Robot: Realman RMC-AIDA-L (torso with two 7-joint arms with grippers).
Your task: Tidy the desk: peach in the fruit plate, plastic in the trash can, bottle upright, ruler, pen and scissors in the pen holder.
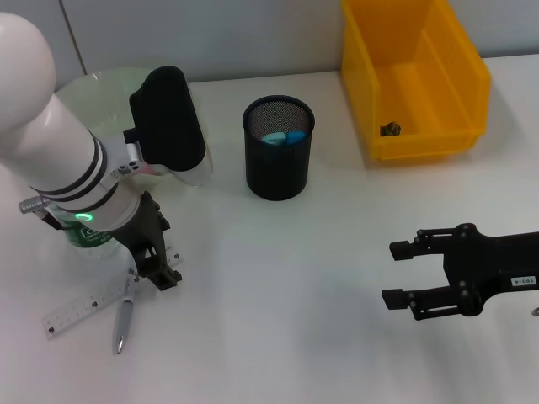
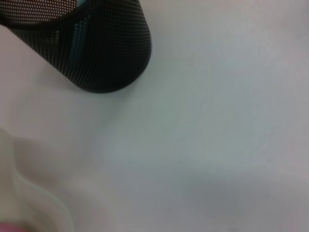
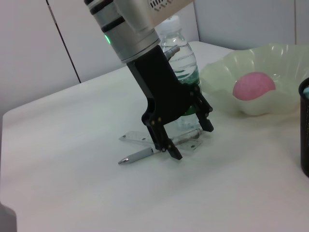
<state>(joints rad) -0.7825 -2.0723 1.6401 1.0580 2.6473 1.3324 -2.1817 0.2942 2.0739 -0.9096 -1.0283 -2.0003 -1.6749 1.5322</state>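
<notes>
One black wire-mesh pen holder [image 1: 279, 148] holds blue scissors [image 1: 284, 137]; one fuzzy pink peach [image 3: 254, 86] sits in the scalloped green fruit plate [image 3: 227, 72]. Left gripper [image 3: 186, 142], spread open, straddles the end of one clear ruler with one slim pen [image 3: 159, 148] lying across it at the worktop's [image 1: 278, 295] eight o'clock, beside one upright bottle [image 3: 181, 58]. Right gripper [image 1: 402, 273] hovers open at four o'clock. One yellow trash can [image 1: 417, 80] holds a small scrap

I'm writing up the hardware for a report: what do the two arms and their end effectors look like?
The left arm is glossy white with black bands and a green light, ending in a matte black left end effector with two angular fingers. The right end effector is also angular black, with a small white label on its body.
</notes>
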